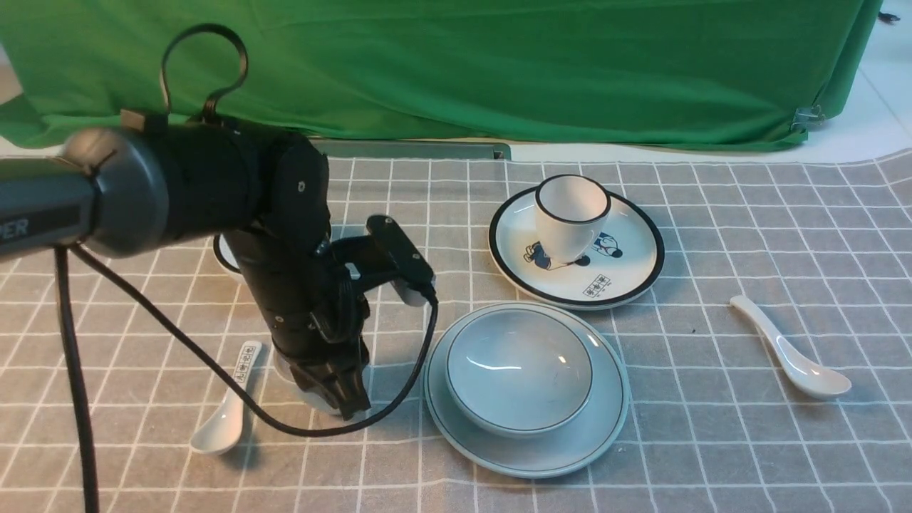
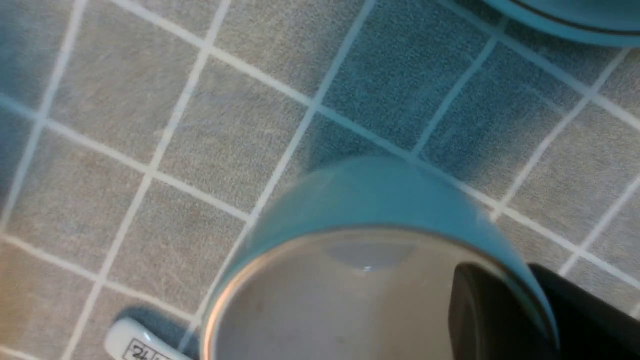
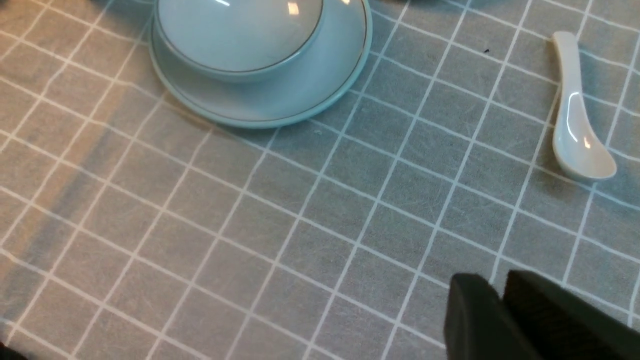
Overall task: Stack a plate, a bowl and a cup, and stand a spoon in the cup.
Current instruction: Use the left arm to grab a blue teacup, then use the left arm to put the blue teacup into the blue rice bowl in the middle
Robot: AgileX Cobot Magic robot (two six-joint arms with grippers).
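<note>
The pale bowl [image 1: 520, 370] sits inside the pale plate [image 1: 563, 456] at front centre; both also show in the right wrist view, bowl [image 3: 235, 30] on plate [image 3: 300, 95]. My left gripper [image 1: 342, 402] points down left of them. It is shut on the wall of the pale cup [image 2: 370, 200], one finger inside and one outside [image 2: 505, 280]. In the front view the arm hides most of the cup [image 1: 313, 402]. The plain white spoon [image 1: 791, 349] lies on the cloth at the right [image 3: 575, 125]. My right gripper [image 3: 495, 285] hovers over bare cloth, part open and holding nothing.
A black-rimmed plate with cartoon figures [image 1: 627, 271] holds a black-rimmed cup [image 1: 570, 214] behind the stack. A spoon with printed marks [image 1: 228, 406] lies left of my left gripper. A black-rimmed bowl's edge [image 1: 222, 256] peeks from behind the left arm. Green cloth [image 1: 456, 71] closes the back.
</note>
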